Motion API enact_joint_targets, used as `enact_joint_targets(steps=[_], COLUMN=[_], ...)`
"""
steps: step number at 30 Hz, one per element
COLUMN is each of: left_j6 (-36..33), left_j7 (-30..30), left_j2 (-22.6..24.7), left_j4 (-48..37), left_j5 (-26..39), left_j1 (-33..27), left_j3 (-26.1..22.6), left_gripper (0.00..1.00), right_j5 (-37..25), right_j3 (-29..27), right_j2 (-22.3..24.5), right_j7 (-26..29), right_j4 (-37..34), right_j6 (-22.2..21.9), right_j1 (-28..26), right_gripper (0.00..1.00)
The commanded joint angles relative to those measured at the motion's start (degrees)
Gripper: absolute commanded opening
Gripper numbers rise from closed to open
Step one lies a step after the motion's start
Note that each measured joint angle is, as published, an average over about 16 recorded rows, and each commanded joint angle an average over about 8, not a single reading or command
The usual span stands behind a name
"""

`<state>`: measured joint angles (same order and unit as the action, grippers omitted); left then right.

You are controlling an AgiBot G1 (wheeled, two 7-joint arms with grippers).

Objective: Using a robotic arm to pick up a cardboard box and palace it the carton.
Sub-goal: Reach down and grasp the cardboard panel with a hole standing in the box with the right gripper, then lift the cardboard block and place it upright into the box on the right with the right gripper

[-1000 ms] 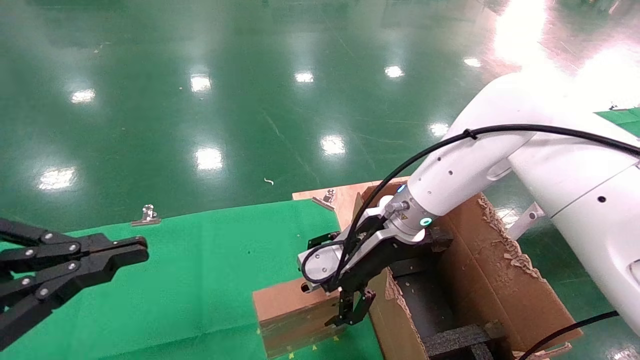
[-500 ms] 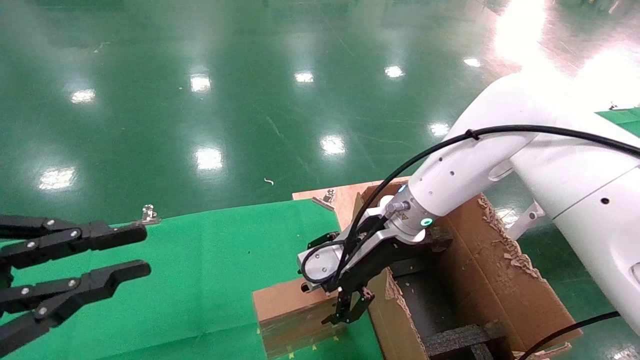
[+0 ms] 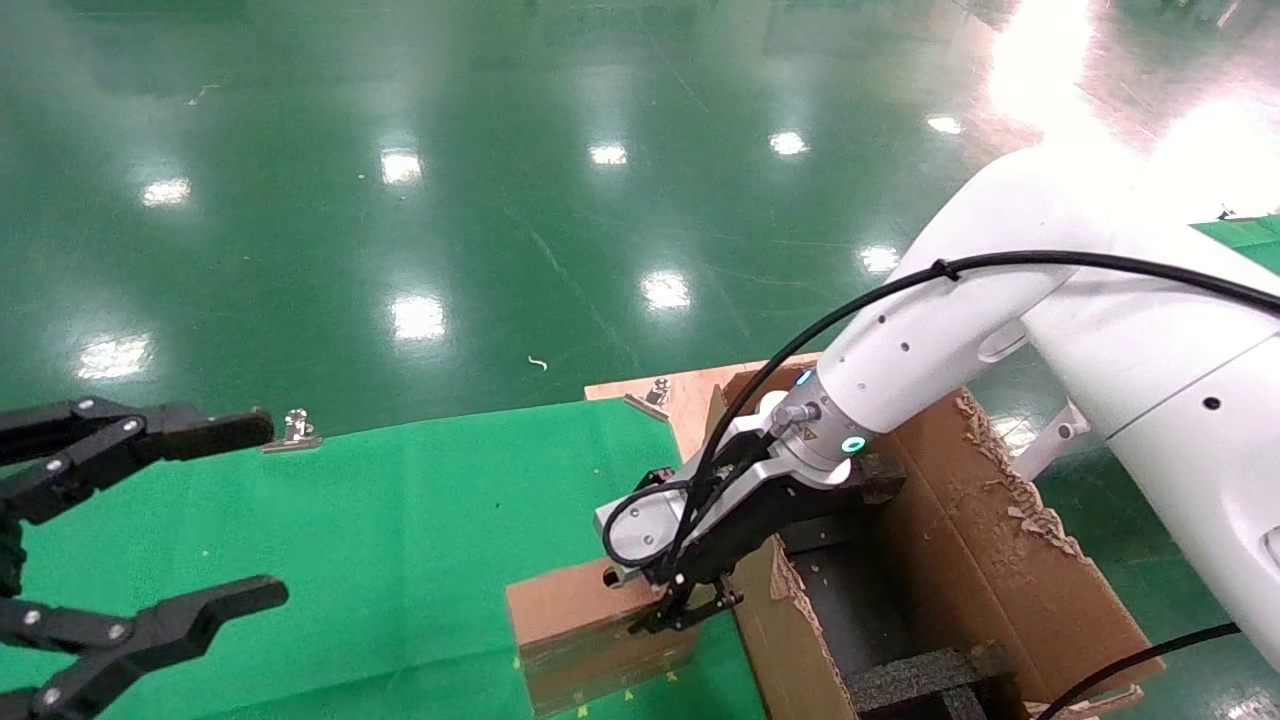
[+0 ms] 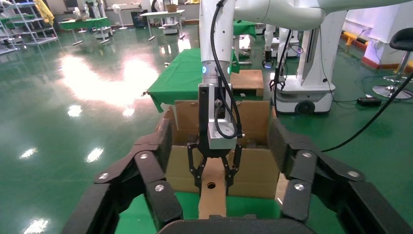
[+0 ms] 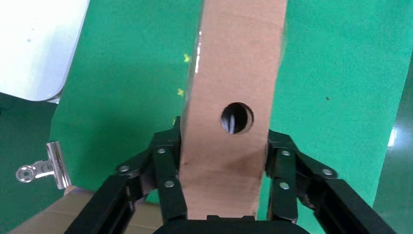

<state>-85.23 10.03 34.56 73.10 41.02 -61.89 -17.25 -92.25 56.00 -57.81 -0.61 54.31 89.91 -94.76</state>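
Left claw (image 3: 150, 530), near left over the green table (image 3: 400, 520): fingers spread wide apart, nothing between them, still opening.

Cardboard box (image 3: 590, 625) stands on a narrow side around the middle of the table's width, just left of the carton (image 3: 1000, 560). Its round hole (image 5: 237, 118) faces up on the narrow top side.

Right claw (image 3: 690, 610) of the robotic arm (image 3: 930, 350) comes down on the box's right end, beside the carton wall. In the right wrist view its fingers (image 5: 165, 175) sit against both broad faces, the narrow top side running between them; they look clamped on the box, or very nearly so.

Step in hand, as judged: secure the grip, then lift. To do it well: squeeze evenly on the broad faces, since slim cardboard may bow; lift straight up first so the near corner clears the table; raise it above the ragged flap (image 3: 790, 600) before moving right.

Right side: carton open, black foam insert (image 3: 930, 675) inside, slot between foam pieces likely the target. A metal clip (image 3: 292, 432) lies on the table's far edge.
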Motion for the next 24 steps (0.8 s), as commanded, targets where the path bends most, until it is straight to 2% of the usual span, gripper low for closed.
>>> enact_joint_targets(steps=[1, 7, 12, 24], left_j6=[0.0, 0.0, 0.0, 0.0], left_j7=[0.0, 0.0, 0.0, 0.0], left_j2=[0.0, 0.0, 0.0, 0.0], left_j4=[0.0, 0.0, 0.0, 0.0], left_j5=[0.0, 0.0, 0.0, 0.0], left_j1=[0.0, 0.0, 0.0, 0.0], left_j3=[0.0, 0.0, 0.0, -0.1], left_gripper=[1.00, 1.00, 1.00, 1.00], right_j5=[0.0, 0.2, 1.3, 3.2], right_j3=[0.0, -0.1, -0.9, -2.7], right_j2=[0.0, 0.3, 1.3, 4.0], right_j7=[0.0, 0.1, 0.1, -2.4], right_j4=[0.0, -0.1, -1.4, -7.1], right_j6=[0.0, -0.4, -0.6, 0.4], right_j1=[0.0, -0.3, -2.7, -17.6], right_gripper=[0.00, 0.00, 0.00, 0.00])
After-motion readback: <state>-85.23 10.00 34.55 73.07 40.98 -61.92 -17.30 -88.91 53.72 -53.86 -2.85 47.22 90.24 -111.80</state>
